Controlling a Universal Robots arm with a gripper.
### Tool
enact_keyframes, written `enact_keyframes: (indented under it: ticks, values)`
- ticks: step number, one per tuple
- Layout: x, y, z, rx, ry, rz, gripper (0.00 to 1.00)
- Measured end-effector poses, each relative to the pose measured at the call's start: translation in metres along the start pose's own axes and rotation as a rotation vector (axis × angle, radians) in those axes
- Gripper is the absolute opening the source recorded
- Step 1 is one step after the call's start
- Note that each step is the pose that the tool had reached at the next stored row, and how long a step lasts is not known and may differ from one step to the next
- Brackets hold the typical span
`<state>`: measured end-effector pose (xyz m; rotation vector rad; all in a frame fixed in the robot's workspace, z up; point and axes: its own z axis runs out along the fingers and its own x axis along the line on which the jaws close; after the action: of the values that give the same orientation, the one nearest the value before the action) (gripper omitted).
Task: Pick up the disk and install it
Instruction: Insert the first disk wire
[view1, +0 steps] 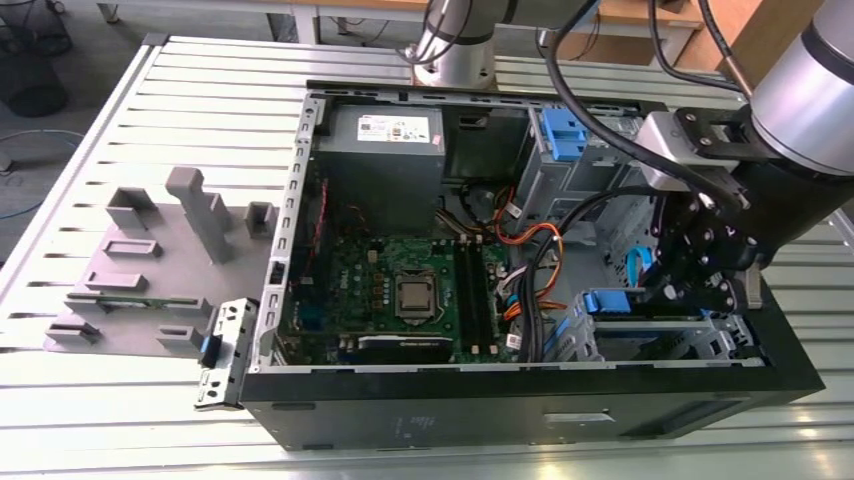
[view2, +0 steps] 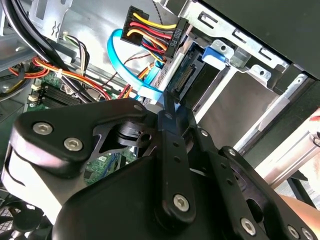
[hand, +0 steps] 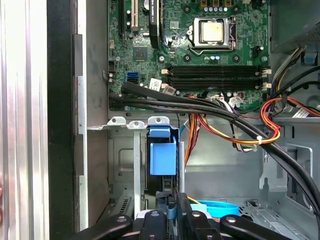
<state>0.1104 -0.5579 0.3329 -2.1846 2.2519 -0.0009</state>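
I am holding the black tool (view1: 705, 290) inside the open black computer case (view1: 534, 420). It is sitting at the blue-railed silver disk (hand: 163, 157) in the drive cage; the tool is slightly open.

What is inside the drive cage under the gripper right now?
In the first wrist view, the disk stands edge-on in the drive cage, its blue rail facing the camera, with the gripper at its near end. The gripper hides that end, and the cage hides the disk's label.

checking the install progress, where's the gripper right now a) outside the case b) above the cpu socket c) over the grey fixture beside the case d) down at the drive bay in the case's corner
d, the gripper hangs inside the open computer case at the drive bay, whose blue latch appears in the first wrist view just ahead of it.
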Motion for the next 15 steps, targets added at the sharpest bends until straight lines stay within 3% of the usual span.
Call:
enact_keyframes:
  ticks: [6, 12, 15]
  values:
    - [0.0000, 0.0000, -0.0062, -0.0005, 0.0000, 0.000, 0.24]
    - [-0.0001, -0.0001, -0.0180, -0.0010, 0.0001, 0.000, 0.24]
    - [0.0000, -0.0001, -0.0188, -0.0010, -0.0002, 0.000, 0.24]
